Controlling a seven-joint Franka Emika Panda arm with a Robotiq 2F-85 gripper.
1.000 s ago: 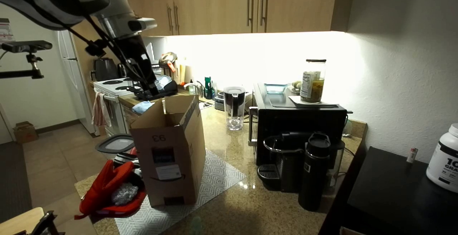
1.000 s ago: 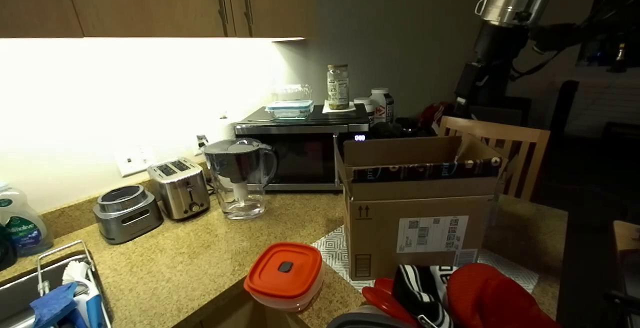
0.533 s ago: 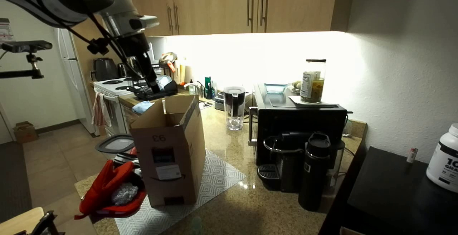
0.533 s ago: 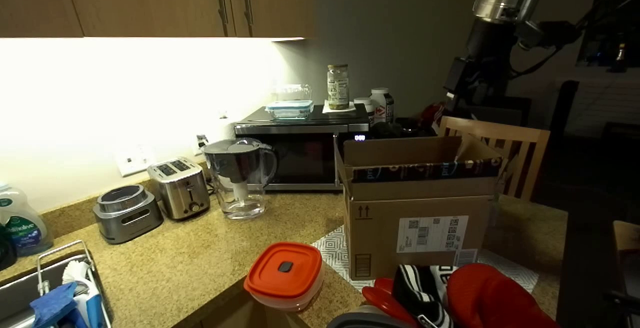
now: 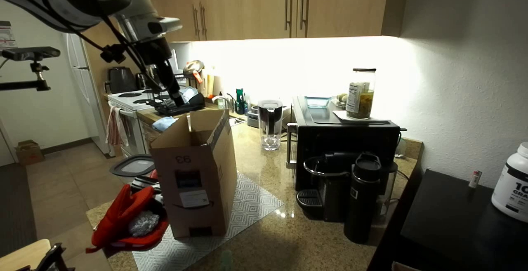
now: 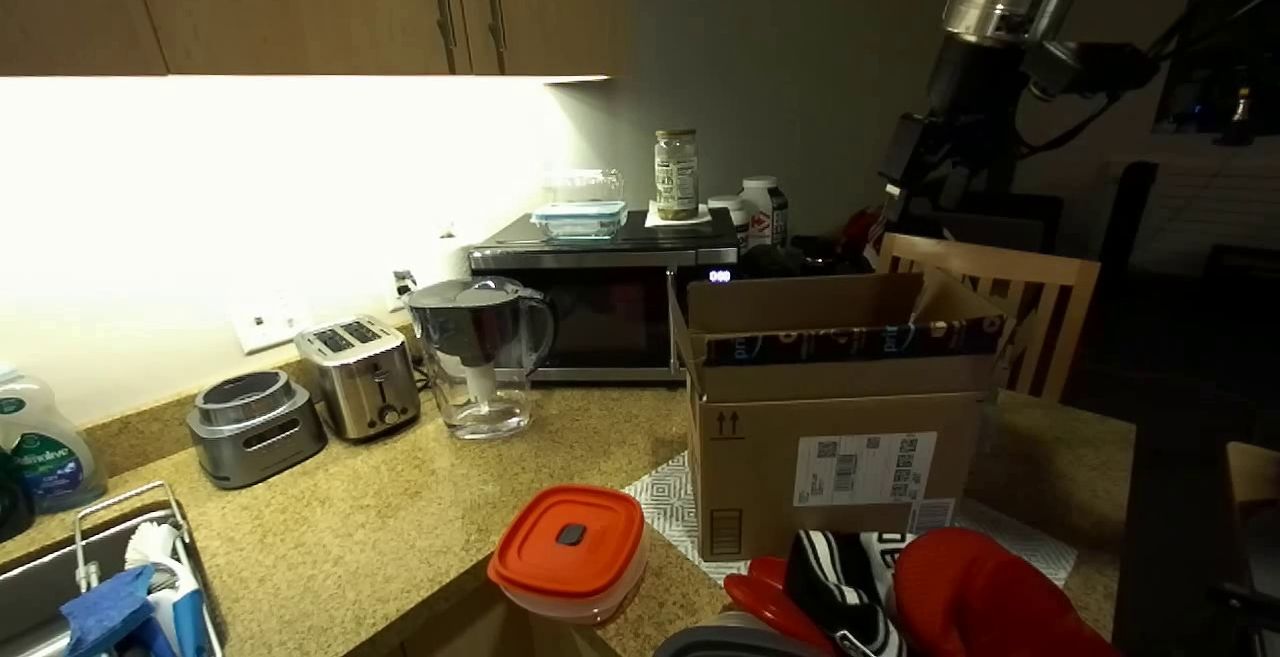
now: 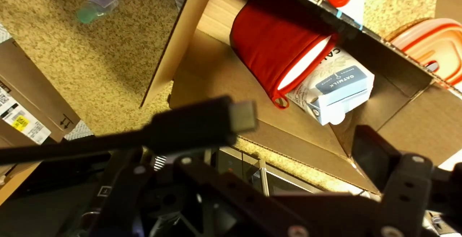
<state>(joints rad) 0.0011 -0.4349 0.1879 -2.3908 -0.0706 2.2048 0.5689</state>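
Hanging above a cardboard box (image 6: 840, 412), tool (image 7: 301, 130) spread wide, red mitt (image 7: 274, 47) inside, overlapping a carton (image 7: 334, 87) (marked oatmilk)

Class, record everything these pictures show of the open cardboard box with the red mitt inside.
The brown cardboard box looks corrugated and stands upright, its top open and flaps raised, with dark printed tape along the edge of one long flap. The long side below bears a white label with codes and two upward arrows; a narrow side carries another white label. It stands on a grey patterned mat on the counter. Inside are the red mitt and an oatmilk carton.
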